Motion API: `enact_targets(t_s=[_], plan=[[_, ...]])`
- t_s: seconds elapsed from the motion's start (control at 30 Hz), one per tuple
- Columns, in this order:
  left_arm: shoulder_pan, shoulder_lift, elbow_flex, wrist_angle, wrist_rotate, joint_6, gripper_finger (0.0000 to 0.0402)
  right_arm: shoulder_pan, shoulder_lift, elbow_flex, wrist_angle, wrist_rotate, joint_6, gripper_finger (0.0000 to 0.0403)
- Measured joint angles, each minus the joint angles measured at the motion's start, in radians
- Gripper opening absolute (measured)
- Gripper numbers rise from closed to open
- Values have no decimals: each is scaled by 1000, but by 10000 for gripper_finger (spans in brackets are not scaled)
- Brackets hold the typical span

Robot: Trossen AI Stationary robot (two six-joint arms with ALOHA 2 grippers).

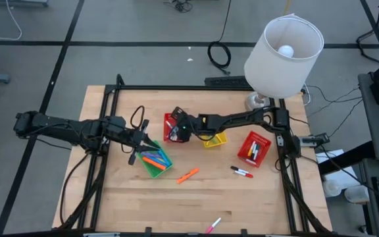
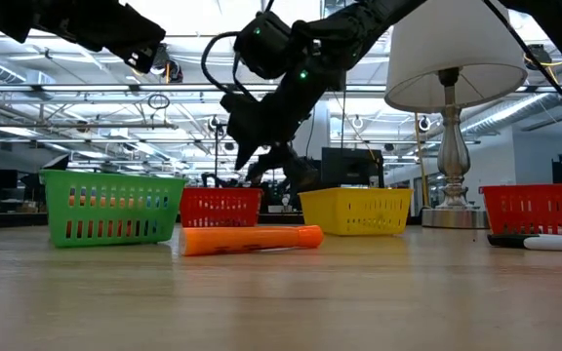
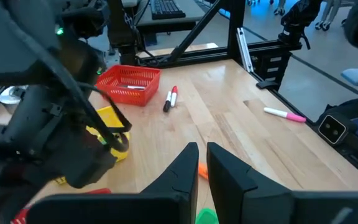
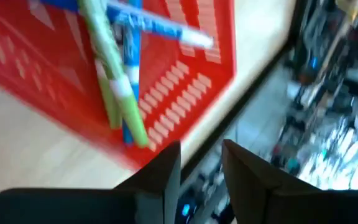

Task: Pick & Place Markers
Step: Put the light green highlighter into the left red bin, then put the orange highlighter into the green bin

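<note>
High view. We find the right gripper (image 1: 174,131) over a red basket (image 1: 172,120) at the table's (image 1: 130,204) far middle, and the left gripper (image 1: 147,143) above the far edge of a green basket (image 1: 161,169). That green basket holds orange and blue markers (image 1: 154,159) lying aslant. An orange marker (image 1: 187,175) lies loose on the wood, its long axis running near-left to far-right. A red-and-white marker (image 1: 241,172) lies right of it, nearly crosswise. A pink-and-white marker (image 1: 213,225) sits at the near edge. A second red basket (image 1: 254,149) on the right holds markers we cannot count; a yellow basket (image 1: 214,139) is half hidden under the right arm.

Low view. The orange marker (image 2: 252,239) lies flat, broadside to us, in front of the baskets. The right gripper (image 2: 252,168) hangs just above the middle red basket (image 2: 220,207); its fingertips are hard to make out.

Left wrist view. The left fingers (image 3: 229,171) stand close together with a narrow gap and nothing between them.

Right wrist view. The right fingers (image 4: 166,168) stand apart, empty. Beyond them, green (image 4: 112,78) and blue markers (image 4: 129,50) lean inside the red basket (image 4: 197,68), with another blue one lying across; the picture is smeared.
</note>
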Motion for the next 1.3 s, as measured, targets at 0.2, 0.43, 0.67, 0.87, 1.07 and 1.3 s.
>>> enact_targets(t_s=[0.2,0.43,0.67,0.87,1.07,1.3], plan=[[0,0,0,-20,0,-3,42,57,-187,-1,-198,-42,319,72],[0,0,0,-41,-3,-3,42,113,-547,-70,-383,-542,824,7],[0,0,0,-11,-5,-3,42,192,-1032,-473,-54,-727,1113,2],[-1,0,0,40,-15,-47,42,227,-1368,-910,453,-641,1209,1],[-10,0,0,107,-100,-137,42,166,-1516,-1077,486,-685,1313,0],[-13,63,0,172,-228,-196,42,161,-1536,-1227,586,-732,1383,0]])
